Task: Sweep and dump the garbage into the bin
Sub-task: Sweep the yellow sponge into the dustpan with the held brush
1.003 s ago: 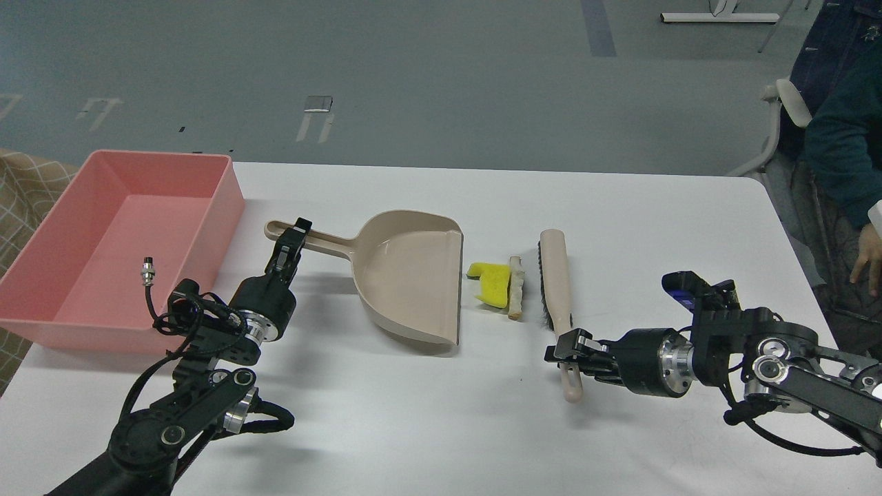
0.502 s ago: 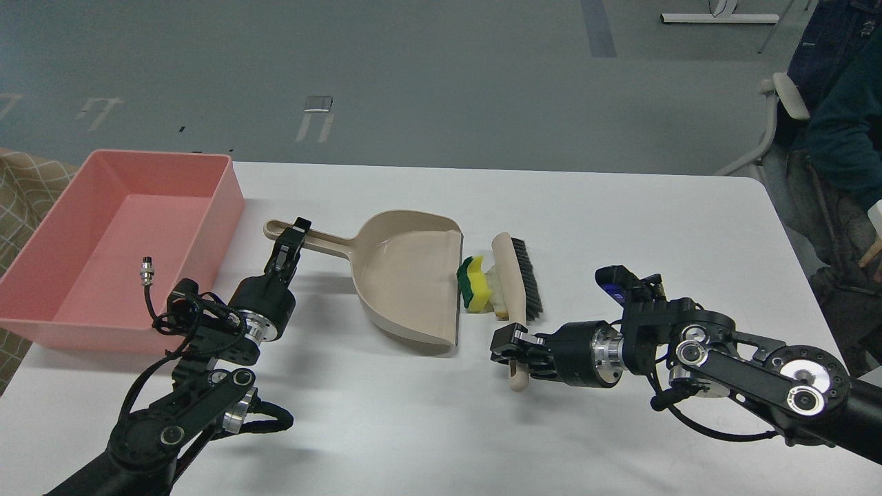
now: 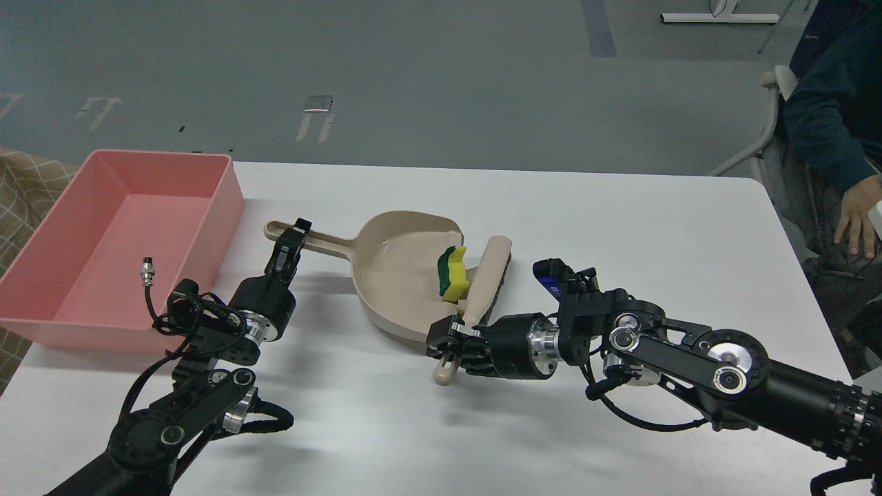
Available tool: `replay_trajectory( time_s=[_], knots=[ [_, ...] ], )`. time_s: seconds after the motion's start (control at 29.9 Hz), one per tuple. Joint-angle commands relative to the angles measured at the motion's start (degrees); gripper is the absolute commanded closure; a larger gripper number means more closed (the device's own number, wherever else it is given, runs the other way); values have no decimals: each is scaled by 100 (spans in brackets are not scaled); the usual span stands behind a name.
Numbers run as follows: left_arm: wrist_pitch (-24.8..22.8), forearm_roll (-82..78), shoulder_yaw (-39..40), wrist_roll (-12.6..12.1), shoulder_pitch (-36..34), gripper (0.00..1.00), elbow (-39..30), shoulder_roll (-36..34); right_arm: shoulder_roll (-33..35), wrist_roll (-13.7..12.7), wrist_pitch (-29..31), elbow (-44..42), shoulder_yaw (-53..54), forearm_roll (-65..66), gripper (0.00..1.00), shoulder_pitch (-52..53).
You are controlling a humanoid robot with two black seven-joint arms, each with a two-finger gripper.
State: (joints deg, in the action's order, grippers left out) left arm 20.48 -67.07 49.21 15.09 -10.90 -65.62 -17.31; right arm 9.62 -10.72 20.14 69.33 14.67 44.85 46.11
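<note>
The beige dustpan [image 3: 396, 275] lies mid-table with its mouth to the right. My left gripper [image 3: 293, 238] is shut on the dustpan's handle [image 3: 324, 242]. My right gripper [image 3: 451, 336] is shut on the handle of a beige hand brush [image 3: 482, 282], whose head leans over the pan's open lip. The yellow sponge chunk [image 3: 451, 273], with a green side, sits inside the pan against the brush. The pale crust strip is partly hidden. The pink bin [image 3: 41, 255] stands at the far left.
A person's arm and hand [image 3: 851, 213] and a chair are at the right table edge. A loose cable plug [image 3: 147, 270] from my left arm hangs over the bin. White table [image 3: 654, 227] extends to the right.
My right gripper swept the brush leftward, pushing the yellow chunk from the table over the lip into the dustpan. The crust strip went partly out of sight. The left arm held still.
</note>
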Motion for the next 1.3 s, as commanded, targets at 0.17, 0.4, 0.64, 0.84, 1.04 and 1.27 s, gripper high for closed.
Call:
replay_trajectory(
  time_s=[0.17,0.4,0.64,0.84,1.04,1.27],
  knots=[
    [0,1,0,11,26,100,-3,8,-566,132,95,-402,-16,-240,100,319],
    [0,10,9,3,52,100,-3,0,-804,193,166,-482,-51,-284,100,416],
    [0,18,9,3,52,100,-3,0,-234,176,227,-342,-34,-521,100,820],
    [0,45,9,3,52,100,-3,17,452,140,236,151,-43,-671,100,978],
    [-9,115,44,11,70,100,6,35,1050,132,227,529,-34,-785,100,1075],
    [-36,845,18,-24,35,100,-3,26,1842,132,201,916,54,-803,100,1075]
  ],
)
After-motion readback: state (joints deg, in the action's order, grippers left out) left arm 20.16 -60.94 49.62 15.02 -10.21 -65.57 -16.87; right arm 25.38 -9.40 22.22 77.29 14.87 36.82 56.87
